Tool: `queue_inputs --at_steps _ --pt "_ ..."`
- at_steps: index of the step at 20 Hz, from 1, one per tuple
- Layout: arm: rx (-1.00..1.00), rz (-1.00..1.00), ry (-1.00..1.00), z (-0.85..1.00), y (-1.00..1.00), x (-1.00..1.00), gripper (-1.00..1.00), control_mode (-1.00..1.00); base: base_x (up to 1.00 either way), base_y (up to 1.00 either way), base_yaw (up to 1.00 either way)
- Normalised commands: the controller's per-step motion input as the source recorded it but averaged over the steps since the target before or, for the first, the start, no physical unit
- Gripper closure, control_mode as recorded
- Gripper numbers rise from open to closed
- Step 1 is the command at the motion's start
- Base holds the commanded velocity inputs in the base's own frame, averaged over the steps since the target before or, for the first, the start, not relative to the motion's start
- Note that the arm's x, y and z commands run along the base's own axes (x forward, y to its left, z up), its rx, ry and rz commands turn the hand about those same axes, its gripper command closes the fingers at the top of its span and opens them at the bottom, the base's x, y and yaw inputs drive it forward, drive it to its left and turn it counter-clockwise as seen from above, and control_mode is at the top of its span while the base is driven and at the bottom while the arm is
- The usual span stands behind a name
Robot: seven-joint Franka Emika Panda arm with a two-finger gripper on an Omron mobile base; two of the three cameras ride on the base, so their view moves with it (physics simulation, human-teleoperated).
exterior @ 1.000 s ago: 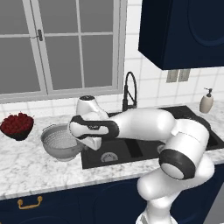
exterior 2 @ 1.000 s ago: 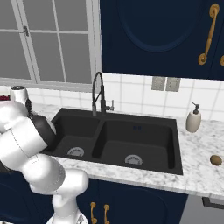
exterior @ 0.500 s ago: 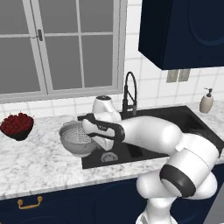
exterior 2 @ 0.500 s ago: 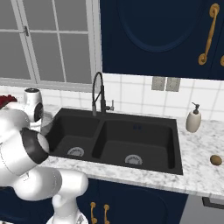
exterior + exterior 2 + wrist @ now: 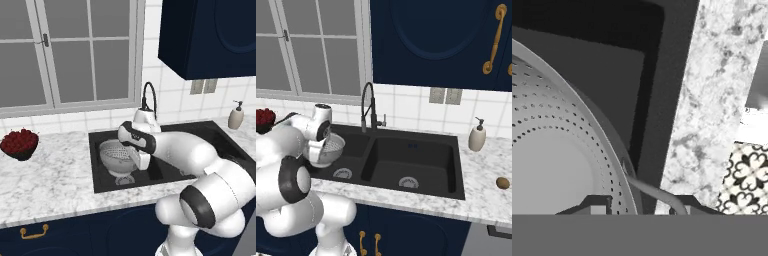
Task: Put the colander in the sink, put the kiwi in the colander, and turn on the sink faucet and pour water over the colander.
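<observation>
So the gripper (image 5: 639, 202) is clamped on the colander's (image 5: 117, 156) rim, right by one of its little side handles. In the hand view you can see one dark fingertip (image 5: 594, 202) sitting inside the perforated wall and the other on the outside, with the thin handle loop curving between them. The jaws are still well apart, with the rim and the handle loop between them.

The colander itself is held over the left basin of the black sink (image 5: 200, 131), roughly upright, above the round silver drain (image 5: 125, 179). I honestly can't tell if its bottom is touching the basin floor or just above it. In the right base view the colander (image 5: 331, 150) sits just in front of the arm's wrist, left of the sink faucet (image 5: 370, 107).

The kiwi (image 5: 502, 183) is way over on the marble counter (image 5: 486, 170) to the right of the sink, near the front edge, well apart from the colander. The bowl of red berries (image 5: 19, 143) is on the counter left of the sink.
</observation>
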Motion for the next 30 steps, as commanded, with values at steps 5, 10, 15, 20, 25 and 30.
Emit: queue_inputs --at_steps 5,10,15,20,25,30 --pt "-0.01 -0.17 0.08 -0.29 -0.19 0.55 1.00 -1.00 0.00 0.00 0.00" --pt "-0.04 -0.12 0.04 -0.52 -0.03 0.51 1.00 -1.00 0.00 0.00 0.00" --pt "-0.03 -0.13 0.03 -0.48 -0.06 0.38 1.00 -1.00 0.00 0.00 0.00" --pt "-0.01 -0.12 0.05 -0.33 -0.11 0.37 1.00 -1.00 0.00 0.00 0.00" --pt "-0.02 -0.06 0.09 -0.35 -0.09 0.17 1.00 -1.00 0.00 0.00 0.00" --pt "-0.03 -0.03 0.06 -0.41 0.00 0.02 1.00 -1.00 0.00 0.00 0.00"
